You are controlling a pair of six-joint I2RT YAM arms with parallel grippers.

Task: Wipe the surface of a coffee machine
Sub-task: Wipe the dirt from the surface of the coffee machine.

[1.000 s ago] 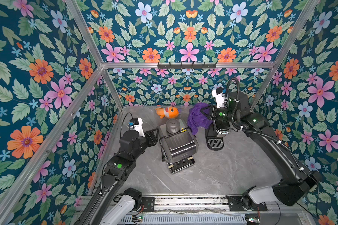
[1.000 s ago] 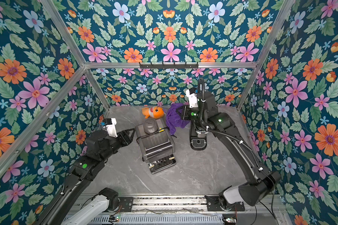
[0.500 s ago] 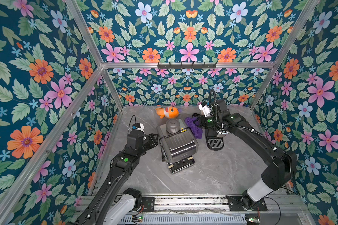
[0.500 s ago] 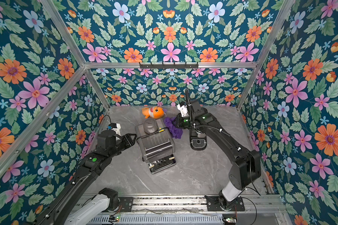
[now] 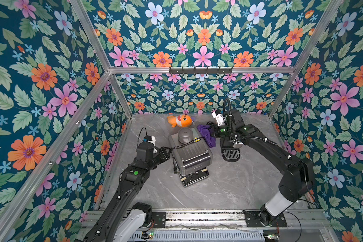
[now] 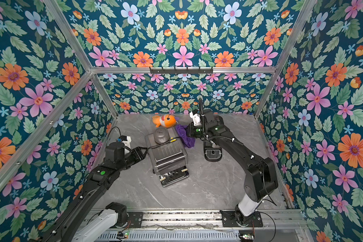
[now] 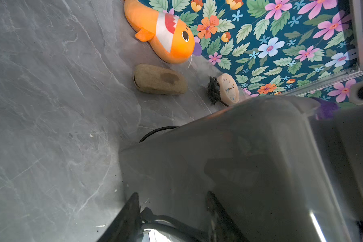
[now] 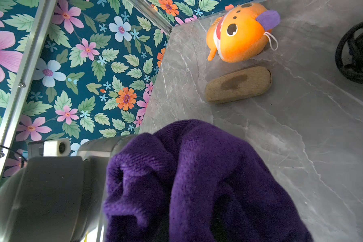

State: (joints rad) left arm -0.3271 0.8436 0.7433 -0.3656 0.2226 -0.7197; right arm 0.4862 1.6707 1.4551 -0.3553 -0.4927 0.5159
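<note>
The boxy grey metal coffee machine (image 5: 190, 160) stands in the middle of the grey marble-patterned desk (image 5: 228, 188). Your right hand (image 5: 212, 132) is pressed together, pinching a bunched purple fleece cloth (image 5: 206, 136) against the machine's far right flank. Your left hand (image 5: 167, 151), its 2 fingers (image 7: 130, 211) spread, rests against the machine's left side.
</note>
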